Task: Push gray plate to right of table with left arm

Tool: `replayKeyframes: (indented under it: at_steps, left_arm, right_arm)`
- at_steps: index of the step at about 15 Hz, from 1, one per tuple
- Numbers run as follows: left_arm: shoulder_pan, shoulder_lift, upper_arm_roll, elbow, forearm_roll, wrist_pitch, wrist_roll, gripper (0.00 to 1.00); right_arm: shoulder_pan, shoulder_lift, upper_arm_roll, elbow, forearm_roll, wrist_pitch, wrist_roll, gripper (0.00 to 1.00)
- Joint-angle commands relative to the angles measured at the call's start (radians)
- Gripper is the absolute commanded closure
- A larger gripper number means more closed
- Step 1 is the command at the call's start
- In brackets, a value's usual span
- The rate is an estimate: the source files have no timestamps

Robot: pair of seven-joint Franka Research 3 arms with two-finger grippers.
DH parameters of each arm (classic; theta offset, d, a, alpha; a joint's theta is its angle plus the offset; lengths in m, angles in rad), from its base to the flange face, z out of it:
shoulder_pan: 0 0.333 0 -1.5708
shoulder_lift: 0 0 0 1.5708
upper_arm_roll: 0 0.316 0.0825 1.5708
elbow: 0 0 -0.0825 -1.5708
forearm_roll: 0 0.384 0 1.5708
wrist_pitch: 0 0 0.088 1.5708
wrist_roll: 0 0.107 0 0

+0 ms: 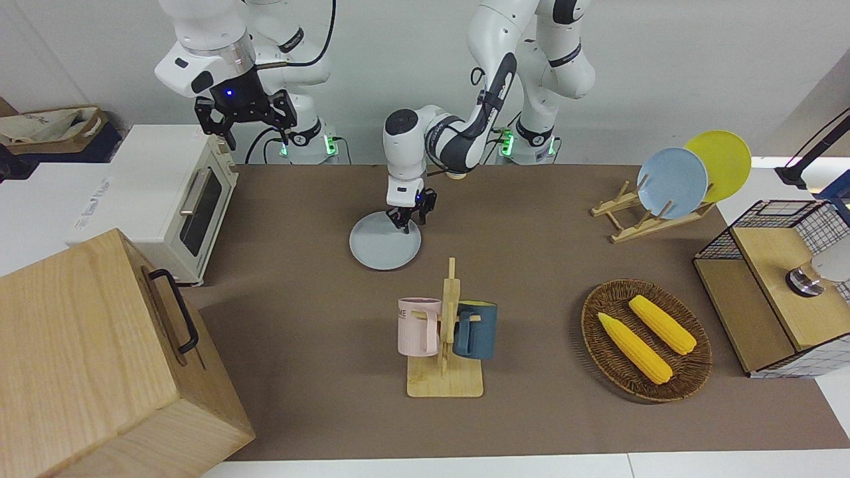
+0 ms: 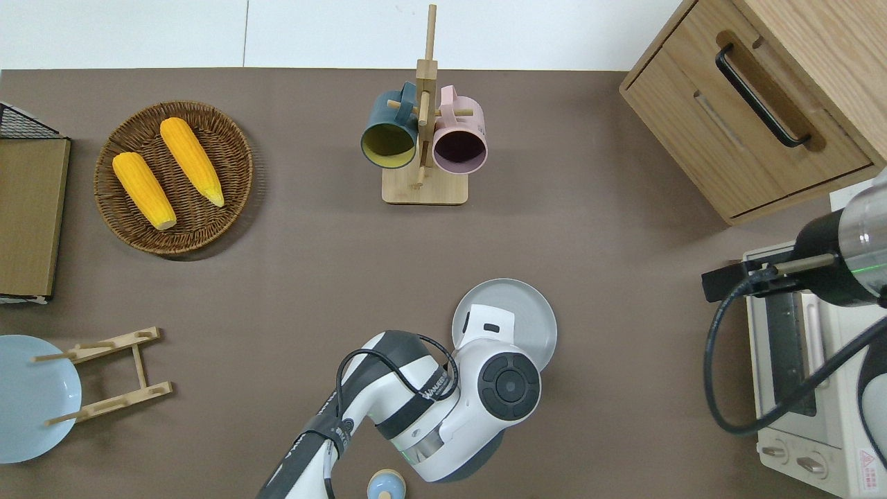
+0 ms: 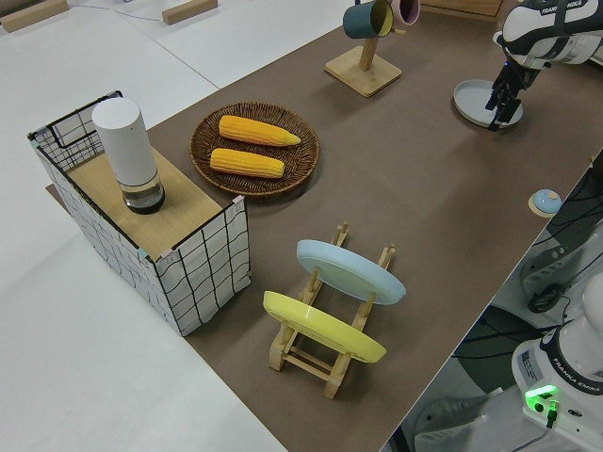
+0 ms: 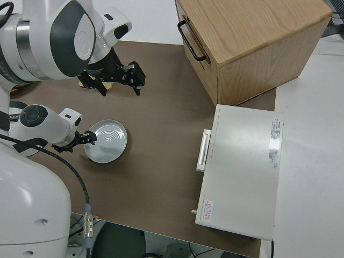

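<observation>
Pale gray-blue ware: the gray plate (image 1: 385, 244) is laid flat on the brown worktop (image 1: 544, 265), between the mug rack (image 1: 446, 332) and the robots. The left claw (image 1: 410, 219) is set low at its robot-side rim, fingers slightly parted, nothing gripped, as suits sliding toward the toaster oven (image 1: 174, 199). The right arm is parked

The gray plate (image 2: 530, 315) lies on the table (image 2: 312, 277), nearer the robots than the mug rack (image 2: 424, 187). The left gripper (image 1: 410, 220) stands at the plate's robot-side rim, seemingly just touching it.
</observation>
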State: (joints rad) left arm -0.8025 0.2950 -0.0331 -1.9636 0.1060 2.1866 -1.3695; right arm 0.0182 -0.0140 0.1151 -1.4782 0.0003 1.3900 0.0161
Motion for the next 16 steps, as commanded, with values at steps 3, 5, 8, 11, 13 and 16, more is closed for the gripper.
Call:
replayKeyframes:
  at_steps: [3, 5, 8, 11, 13, 16]
  left_arm:
    - [0.113, -0.137, 0.015, 0.008, -0.023, -0.151, 0.225, 0.0]
    - [0.189, -0.201, 0.016, 0.008, -0.058, -0.218, 0.359, 0.0]
    - [0.301, -0.278, 0.018, 0.012, -0.103, -0.31, 0.558, 0.0]
    - [0.393, -0.316, 0.022, 0.017, -0.106, -0.393, 0.677, 0.0]
    - [0.472, -0.347, 0.024, 0.02, -0.111, -0.421, 0.788, 0.0]
    - [0.586, -0.35, 0.024, 0.08, -0.134, -0.514, 0.949, 0.0]
  right_arm:
    - [-0.02, -0.003, 0.017, 0.009, 0.006, -0.016, 0.013, 0.017]
    - [-0.02, -0.003, 0.017, 0.009, 0.004, -0.016, 0.013, 0.017]
    - [-0.02, -0.003, 0.015, 0.009, 0.006, -0.016, 0.013, 0.017]
    - [-0.02, -0.003, 0.015, 0.009, 0.006, -0.016, 0.013, 0.017]
    - [-0.02, -0.003, 0.015, 0.009, 0.004, -0.016, 0.013, 0.017]
    - [-0.02, -0.003, 0.017, 0.009, 0.006, -0.016, 0.013, 0.017]
